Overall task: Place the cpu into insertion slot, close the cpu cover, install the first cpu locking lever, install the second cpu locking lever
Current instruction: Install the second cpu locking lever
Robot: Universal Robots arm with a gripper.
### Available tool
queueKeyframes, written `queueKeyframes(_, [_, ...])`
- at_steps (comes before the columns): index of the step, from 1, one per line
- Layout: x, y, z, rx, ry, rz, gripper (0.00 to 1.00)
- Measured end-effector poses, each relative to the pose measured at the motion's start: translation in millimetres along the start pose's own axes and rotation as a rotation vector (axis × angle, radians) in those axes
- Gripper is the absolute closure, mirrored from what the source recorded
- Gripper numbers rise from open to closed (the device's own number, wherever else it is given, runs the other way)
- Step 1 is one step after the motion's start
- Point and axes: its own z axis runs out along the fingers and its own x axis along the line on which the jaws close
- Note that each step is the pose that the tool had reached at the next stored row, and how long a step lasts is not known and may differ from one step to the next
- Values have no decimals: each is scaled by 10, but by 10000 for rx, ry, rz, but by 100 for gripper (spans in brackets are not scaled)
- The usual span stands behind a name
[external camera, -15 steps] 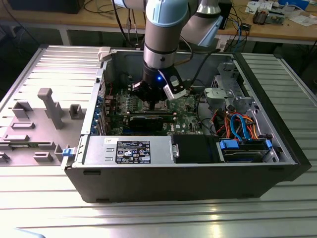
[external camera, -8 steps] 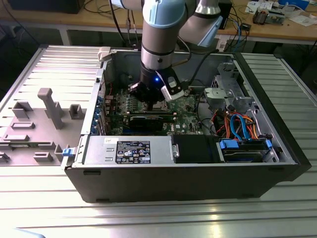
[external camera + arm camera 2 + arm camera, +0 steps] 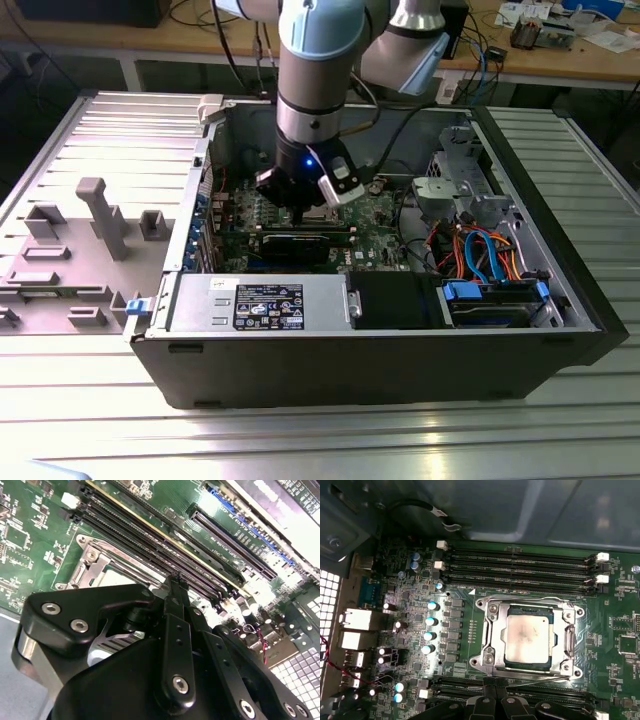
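Grooved metal table (image 3: 90, 120) carries an open black computer case (image 3: 400, 370) lying on its side, with grey plastic fixtures (image 3: 105, 215) standing on the table toward the exterior view's left. Above the case, the arm (image 3: 318, 70) reaches down into the opening, over the green circuit board (image 3: 375, 215). Inside the case, along its near wall in the exterior view, lies a silver power supply box (image 3: 260, 300), and a bundle of orange and blue cables (image 3: 480, 250) sits toward the exterior view's right.

In the first wrist view the board (image 3: 420, 580) shows long narrow memory slots (image 3: 520, 567) running beside the insertion slot (image 3: 530, 640), a square socket with a silvery rim. The cpu cover (image 3: 568, 640), a thin metal frame with a large window, lies flat down around the socket. Through that window shows the cpu (image 3: 527, 642), its silvery-grey top seated level in the socket.

The pincer (image 3: 492, 687) hangs just beside the socket's edge, low over the board; in both wrist views its slim black fingers (image 3: 176, 597) stand pressed close together, narrow, with nothing visible between them. In the second wrist view the pincer (image 3: 176, 580) tip points at the strip between the cover frame (image 3: 92, 562) and the nearest memory slot (image 3: 150, 545).
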Motion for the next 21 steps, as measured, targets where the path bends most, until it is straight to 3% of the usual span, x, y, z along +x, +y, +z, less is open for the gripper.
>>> queueKeyframes(6, [59,-15,13,-69,2,-101,89])
queueKeyframes(11, [109,-14,50,-196,-5,-165,89])
queueKeyframes(16, [117,-16,79,-322,-15,-192,89])
queueKeyframes(21, [116,-16,80,-327,-16,-193,89])
